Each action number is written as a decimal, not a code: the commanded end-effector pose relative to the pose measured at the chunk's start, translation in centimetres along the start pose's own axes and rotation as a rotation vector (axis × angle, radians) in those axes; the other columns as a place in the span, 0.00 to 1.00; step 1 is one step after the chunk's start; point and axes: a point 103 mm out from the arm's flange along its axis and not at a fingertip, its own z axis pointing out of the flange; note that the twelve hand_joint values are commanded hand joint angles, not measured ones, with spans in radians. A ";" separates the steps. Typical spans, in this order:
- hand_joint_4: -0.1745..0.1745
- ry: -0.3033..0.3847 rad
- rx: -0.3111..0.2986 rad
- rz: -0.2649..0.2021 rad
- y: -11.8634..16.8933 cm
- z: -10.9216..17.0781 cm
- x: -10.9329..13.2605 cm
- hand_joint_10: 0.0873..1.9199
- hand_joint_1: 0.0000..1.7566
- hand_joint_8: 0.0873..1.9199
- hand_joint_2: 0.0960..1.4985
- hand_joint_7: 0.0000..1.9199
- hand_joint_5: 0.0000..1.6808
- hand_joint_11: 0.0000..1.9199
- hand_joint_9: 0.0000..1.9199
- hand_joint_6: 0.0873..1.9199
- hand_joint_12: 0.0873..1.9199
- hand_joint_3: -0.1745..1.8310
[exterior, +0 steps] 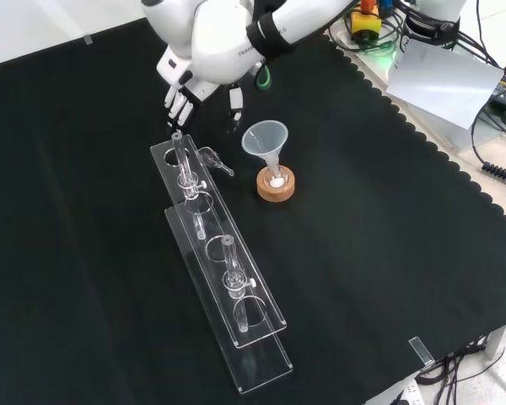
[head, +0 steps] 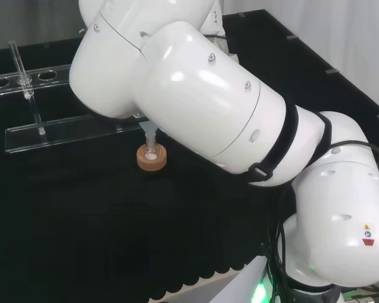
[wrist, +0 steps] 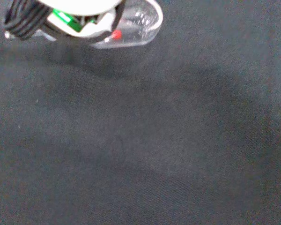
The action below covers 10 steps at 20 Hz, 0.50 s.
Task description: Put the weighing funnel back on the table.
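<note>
The weighing funnel (exterior: 212, 159), a small clear scoop with a short stem, lies on the black cloth beside the far end of the clear rack (exterior: 223, 270). The hand (exterior: 194, 89) hovers just above and behind it in the front view. Its fingers (exterior: 178, 106) hang down fairly straight and the thumb (exterior: 234, 110) is spread apart. Nothing is between them. In the wrist view the weighing funnel (wrist: 138, 26) shows close by a part of the hand (wrist: 79, 21).
The big funnel (exterior: 266, 139) stands with its stem in a small flask on a cork ring (exterior: 276, 186), right of the weighing funnel in the front view. The cork ring (head: 152, 158) and rack (head: 50, 129) also show in the head view. The rack holds upright tubes (exterior: 184, 160).
</note>
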 end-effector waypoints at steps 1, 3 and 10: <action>0.29 0.010 -0.065 0.021 -4.3 -4.3 -0.4 0.31 0.49 0.35 0.38 0.11 0.22 0.21 0.34 0.08 0.67 0.35; 0.29 0.004 -0.082 0.029 -5.4 -5.3 -0.5 0.31 0.48 0.35 0.38 0.11 0.23 0.21 0.34 0.07 0.68 0.35; 0.30 0.013 -0.108 0.056 -8.4 -7.7 -0.2 0.31 0.48 0.35 0.39 0.11 0.24 0.21 0.34 0.06 0.68 0.35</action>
